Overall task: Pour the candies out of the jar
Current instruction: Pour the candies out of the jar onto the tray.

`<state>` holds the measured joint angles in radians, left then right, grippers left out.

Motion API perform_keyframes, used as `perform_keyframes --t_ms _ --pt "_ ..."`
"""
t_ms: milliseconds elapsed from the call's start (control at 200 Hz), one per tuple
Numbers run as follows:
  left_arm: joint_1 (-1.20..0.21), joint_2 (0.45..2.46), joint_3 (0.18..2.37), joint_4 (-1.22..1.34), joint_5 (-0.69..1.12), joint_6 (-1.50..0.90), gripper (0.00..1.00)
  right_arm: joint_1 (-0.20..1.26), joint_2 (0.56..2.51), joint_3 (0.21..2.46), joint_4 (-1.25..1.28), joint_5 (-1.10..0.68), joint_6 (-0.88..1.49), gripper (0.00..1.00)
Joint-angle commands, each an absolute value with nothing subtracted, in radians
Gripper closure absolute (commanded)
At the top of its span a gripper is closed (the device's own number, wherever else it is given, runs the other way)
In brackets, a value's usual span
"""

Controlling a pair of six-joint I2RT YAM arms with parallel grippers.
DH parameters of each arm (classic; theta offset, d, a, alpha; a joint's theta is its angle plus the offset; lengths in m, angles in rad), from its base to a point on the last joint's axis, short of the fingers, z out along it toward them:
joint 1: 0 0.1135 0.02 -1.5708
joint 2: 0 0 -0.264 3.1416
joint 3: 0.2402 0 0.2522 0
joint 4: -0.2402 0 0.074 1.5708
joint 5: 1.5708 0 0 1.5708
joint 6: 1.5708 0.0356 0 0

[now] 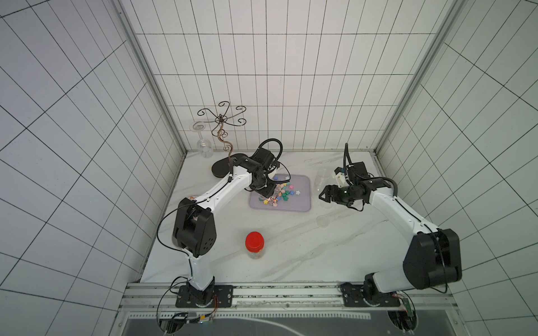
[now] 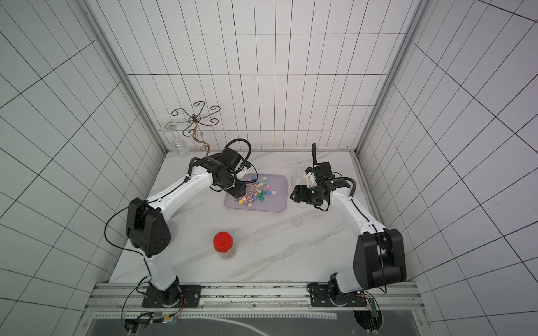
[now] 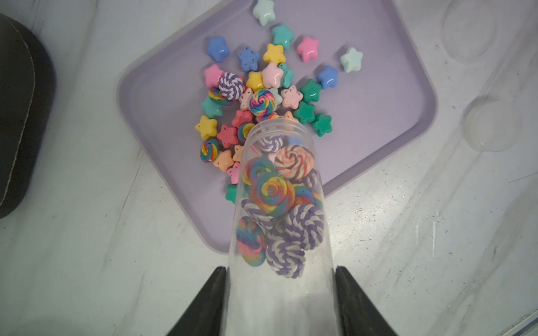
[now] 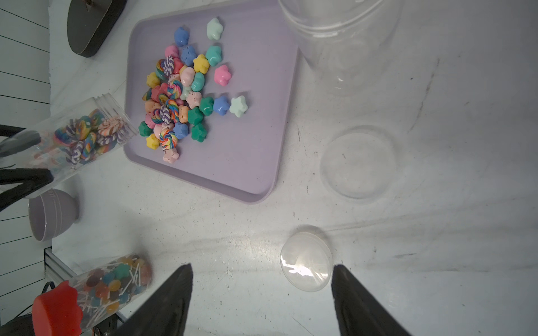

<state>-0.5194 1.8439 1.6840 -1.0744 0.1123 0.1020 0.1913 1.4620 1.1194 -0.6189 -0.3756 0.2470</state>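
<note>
The candies are lying half out on the lavender tray, so the left gripper clamping the clear jar should be tilting steeper, the right gripper gaping empty.

Fig. Left-wrist view, as I see it. The jar, clear and lidless, is tilted mouth-down over the lilac tray, with striped swirl rounds crowding its neck. The candies, pastel and green stars plus swirl rounds, lie heaped on the tray at the mouth.
</note>
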Motion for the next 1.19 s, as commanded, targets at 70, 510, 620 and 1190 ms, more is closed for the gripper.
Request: perform_keyframes --t_ms 70,510,620,1190 --pt "-0.484 1.808 1.7 -1.015 0.314 0.097 0.66 0.179 1.44 1.184 -0.602 -0.385 0.25 0.23" --pt "-0.493 1.789 1.651 -1.016 0.069 0.092 0.68 0.176 1.445 1.189 -0.597 -0.385 0.245 0.23" --pt "-0.504 1.8 1.665 -1.039 0.121 0.097 0.7 0.174 1.456 1.179 -0.591 -0.388 0.243 0.23" --pt "-0.436 1.7 1.51 -0.924 0.159 0.056 0.71 0.17 1.477 1.189 -0.586 -0.4 0.237 0.23"
